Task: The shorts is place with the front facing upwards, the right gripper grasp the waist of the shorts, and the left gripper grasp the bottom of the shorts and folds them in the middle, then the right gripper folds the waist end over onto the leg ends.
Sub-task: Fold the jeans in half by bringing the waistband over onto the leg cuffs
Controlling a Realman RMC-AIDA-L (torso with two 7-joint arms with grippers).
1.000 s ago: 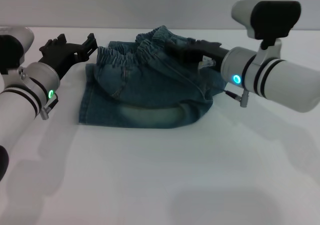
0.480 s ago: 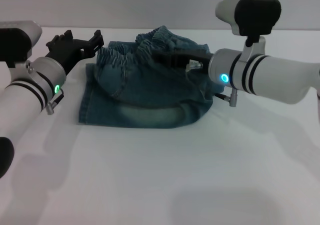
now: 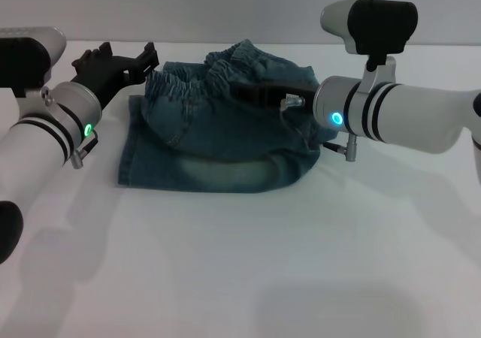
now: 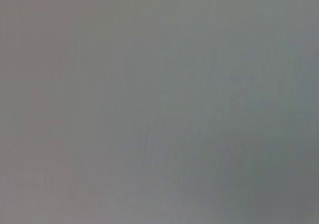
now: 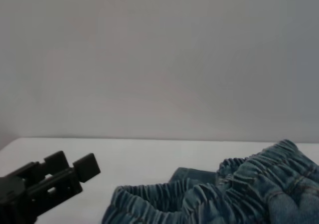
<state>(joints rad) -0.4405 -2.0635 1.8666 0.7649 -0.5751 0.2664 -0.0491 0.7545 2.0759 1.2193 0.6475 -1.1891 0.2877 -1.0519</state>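
The blue-green denim shorts (image 3: 218, 146) lie folded on the white table (image 3: 240, 263). The gathered waist (image 3: 188, 86) is at the far side and also shows in the right wrist view as the waist (image 5: 209, 199). The near edge is straight and faded pale; I cannot tell whether it is the leg ends. My right gripper (image 3: 244, 92) reaches from the right, low over the upper part of the shorts, near the ruffled band. My left gripper (image 3: 124, 58) hovers open just off the far left corner of the shorts, holding nothing. It appears again as the left gripper (image 5: 50, 181).
A plain grey wall (image 5: 159, 59) stands behind the table. The left wrist view shows only blank grey. White tabletop extends in front of the shorts and to both sides.
My right arm has slid left across the shorts toward the waist. The left gripper has shifted slightly right and farther back. The shorts have stayed put.
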